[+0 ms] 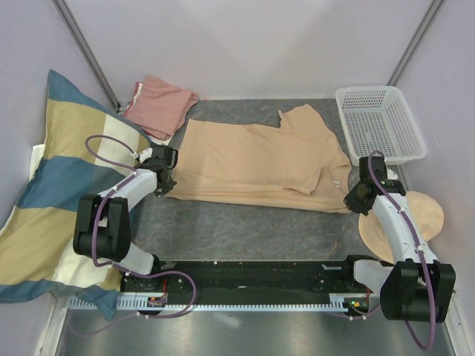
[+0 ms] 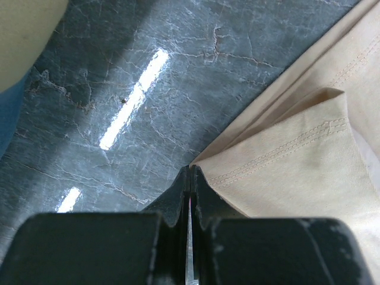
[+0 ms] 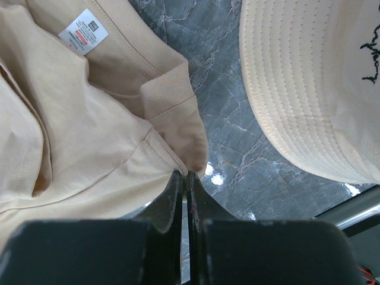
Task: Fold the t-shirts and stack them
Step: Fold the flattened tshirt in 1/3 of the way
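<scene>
Tan t-shirt [image 1: 252, 159] spans mid-frame left to right; left claw [image 1: 165, 190] and right claw [image 1: 348, 199], both closed, meet opposite ends.

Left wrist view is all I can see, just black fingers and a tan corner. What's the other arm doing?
Observer: The right gripper is shut too, its tips at the other end of the tan t-shirt, at a hem corner.
Operator: Is there another shirt somewhere?
Observer: Yes, a pink t-shirt lies bunched in the far left corner, beyond the tan one.
Operator: Anything over on the other side?
Observer: A white basket stands at the far right corner.
</scene>
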Tool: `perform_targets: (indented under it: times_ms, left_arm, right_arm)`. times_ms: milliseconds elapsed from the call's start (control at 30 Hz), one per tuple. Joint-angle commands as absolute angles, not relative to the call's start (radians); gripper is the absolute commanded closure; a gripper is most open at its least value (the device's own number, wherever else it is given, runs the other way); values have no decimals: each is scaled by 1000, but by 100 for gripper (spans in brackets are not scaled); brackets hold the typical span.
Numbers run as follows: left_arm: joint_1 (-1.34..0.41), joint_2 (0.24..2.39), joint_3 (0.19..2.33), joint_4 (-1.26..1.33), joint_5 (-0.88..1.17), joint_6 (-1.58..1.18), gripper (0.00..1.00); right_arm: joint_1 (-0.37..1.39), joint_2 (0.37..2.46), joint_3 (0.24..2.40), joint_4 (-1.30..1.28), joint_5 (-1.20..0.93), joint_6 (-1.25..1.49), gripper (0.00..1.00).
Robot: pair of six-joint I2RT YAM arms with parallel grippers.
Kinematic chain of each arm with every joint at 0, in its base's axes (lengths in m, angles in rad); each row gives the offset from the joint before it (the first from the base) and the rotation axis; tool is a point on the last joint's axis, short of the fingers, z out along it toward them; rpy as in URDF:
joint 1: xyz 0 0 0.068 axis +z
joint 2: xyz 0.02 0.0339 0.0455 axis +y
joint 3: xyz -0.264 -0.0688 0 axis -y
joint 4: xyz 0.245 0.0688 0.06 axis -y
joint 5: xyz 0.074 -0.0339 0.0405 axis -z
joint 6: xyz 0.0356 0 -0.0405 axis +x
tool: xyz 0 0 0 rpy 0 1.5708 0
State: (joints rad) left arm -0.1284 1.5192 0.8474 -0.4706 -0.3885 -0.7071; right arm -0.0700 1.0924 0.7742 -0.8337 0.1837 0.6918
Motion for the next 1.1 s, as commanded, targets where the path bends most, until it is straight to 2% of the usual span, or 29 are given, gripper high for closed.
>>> perform_targets:
  times_ms: [0,233,467,533,567,600,633,667,700,733,767,800,933,1067]
  left_arm:
    - [-110,1523,848,-477,-437,-735,98]
    - [-110,1526,848,-479,-431,-738,98]
    - [-110,1474,850,-508,-402,-752,98]
    - [-110,1437,856,-515,-387,-753,94]
    - [-110,1425,859,-520,-384,-755,92]
    - [-110,1395,870,-523,-382,-755,85]
    - [-112,1382,874,-526,-377,-756,75]
    - [-110,1367,880,-526,-376,-758,55]
    - [-112,1344,896,-528,-373,-753,47]
    - [-112,1332,903,-528,-364,-752,39]
    - [-112,1321,917,-528,-357,-750,13]
    - [-112,1312,925,-526,-351,-743,10]
    - [-118,1255,933,-489,-301,-719,5]
    - [-121,1236,905,-456,-281,-712,3]
  right_arm:
    - [-92,1068,761,-859,215,706,94]
    - [-94,1026,703,-868,144,718,85]
    - [-92,982,744,-903,156,732,74]
    - [-94,971,759,-910,175,732,72]
    - [-94,969,775,-908,178,729,68]
    - [-94,969,781,-891,181,723,65]
    - [-94,973,798,-882,183,707,57]
    - [-94,980,808,-877,180,698,53]
    - [-92,998,816,-858,175,684,47]
    - [-92,1006,821,-842,163,663,36]
    - [-92,1026,824,-809,137,651,33]
    - [-91,1038,824,-780,111,629,32]
    - [-78,1092,827,-678,37,580,23]
    - [-40,1161,838,-574,-12,569,22]
